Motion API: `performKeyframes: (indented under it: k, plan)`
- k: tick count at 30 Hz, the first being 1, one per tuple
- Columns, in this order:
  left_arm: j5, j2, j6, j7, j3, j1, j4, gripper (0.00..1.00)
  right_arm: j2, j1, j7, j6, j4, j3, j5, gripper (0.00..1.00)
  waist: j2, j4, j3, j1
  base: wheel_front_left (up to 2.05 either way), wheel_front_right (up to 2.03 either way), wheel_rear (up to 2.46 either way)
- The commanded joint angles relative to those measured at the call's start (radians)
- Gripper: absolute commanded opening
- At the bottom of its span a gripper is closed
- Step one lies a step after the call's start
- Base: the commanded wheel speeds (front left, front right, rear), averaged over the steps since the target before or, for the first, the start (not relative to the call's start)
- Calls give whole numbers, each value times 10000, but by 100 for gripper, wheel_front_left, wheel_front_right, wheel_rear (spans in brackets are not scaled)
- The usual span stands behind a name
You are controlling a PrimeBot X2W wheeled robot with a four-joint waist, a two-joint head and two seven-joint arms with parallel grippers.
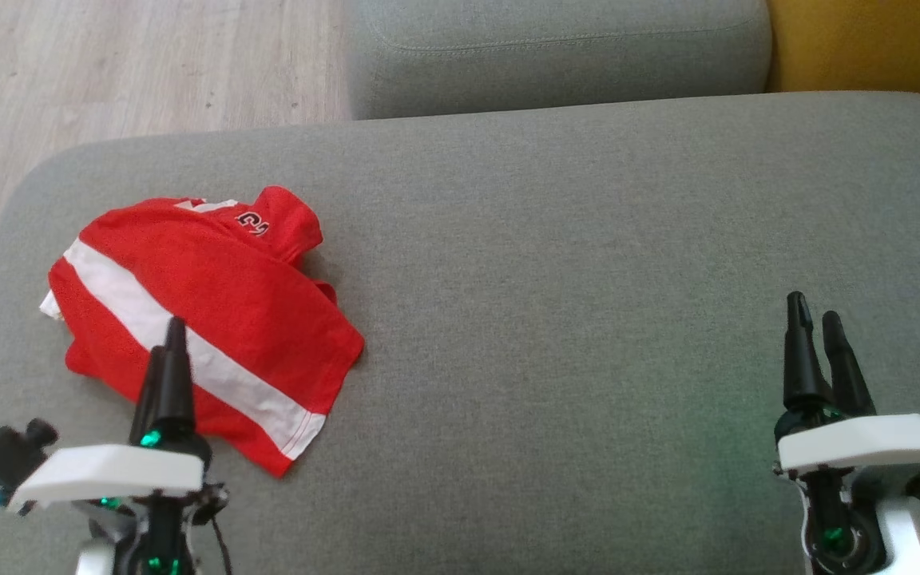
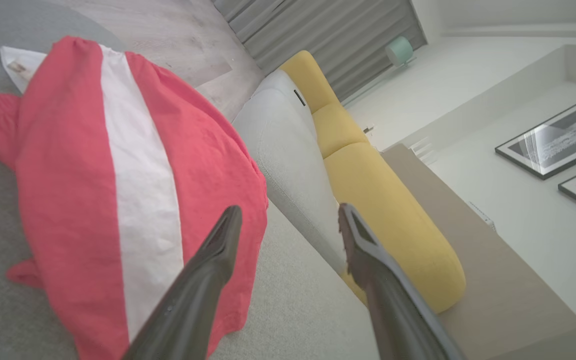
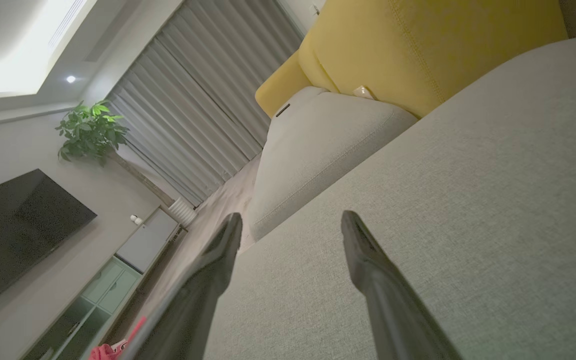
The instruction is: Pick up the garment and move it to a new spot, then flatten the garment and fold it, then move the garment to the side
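Since the garment lies just ahead of the left gripper, long axis slanting, that arm is nearer; the right gripper stands well apart, both spread wide and empty.

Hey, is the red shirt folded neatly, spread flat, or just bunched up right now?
Bunched up. The shirt lies in a rumpled heap on the cushion, edges tucked under and one part humped at its far end.
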Motion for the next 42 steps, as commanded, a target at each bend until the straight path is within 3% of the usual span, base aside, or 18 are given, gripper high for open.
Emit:
performKeyframes:
  k: [1,22,42]
  plan:
    - [579,131,55,-143,-10,-409,-495,100,-68,-445,-179,-4,-458,191,-577,100,-1,1,7,0,0,0,0]
    - [4185,271,530,-737,-1134,-202,-642,100,-63,-317,-769,-6,-601,534,-3547,100,-1,74,0,0,0,0,0]
    - [6926,1116,2105,-1331,-2606,-466,-1404,100,-74,-263,-1360,-7,-728,840,-5943,100,-1,7,90,0,0,0,0]
